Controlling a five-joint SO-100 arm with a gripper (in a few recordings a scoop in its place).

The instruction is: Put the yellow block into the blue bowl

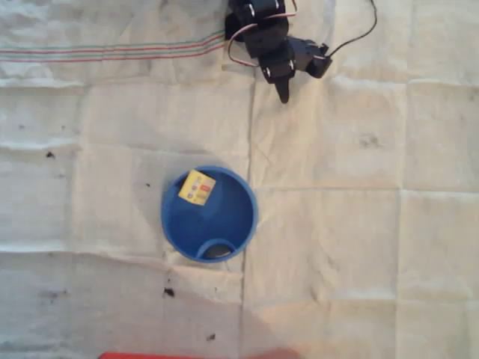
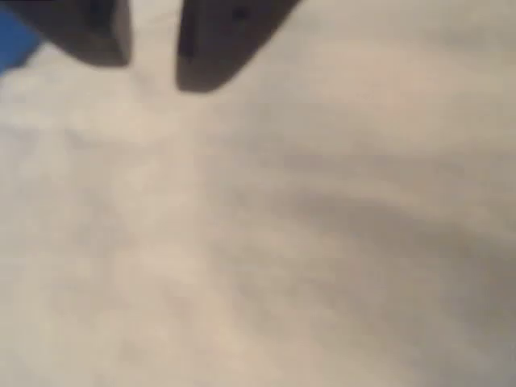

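1. Where the arm (image 1: pixel 273 34) sits folded at the top edge in the overhead view, the gripper (image 1: pixel 283 96) points down the picture; in the wrist view its two dark fingers (image 2: pixel 218 40) stand a narrow gap apart with only cloth between them, holding nothing.
2. Yellow block (image 1: pixel 197 187): inside the bowl, leaning against its upper-left wall, well apart from the gripper, down and to the left.
3. Blue bowl (image 1: pixel 243 224): mid-table; dark oval mark (image 1: pixel 217 250) near its lower rim.
4. White creased cloth (image 1: pixel 359 247): covers the table.
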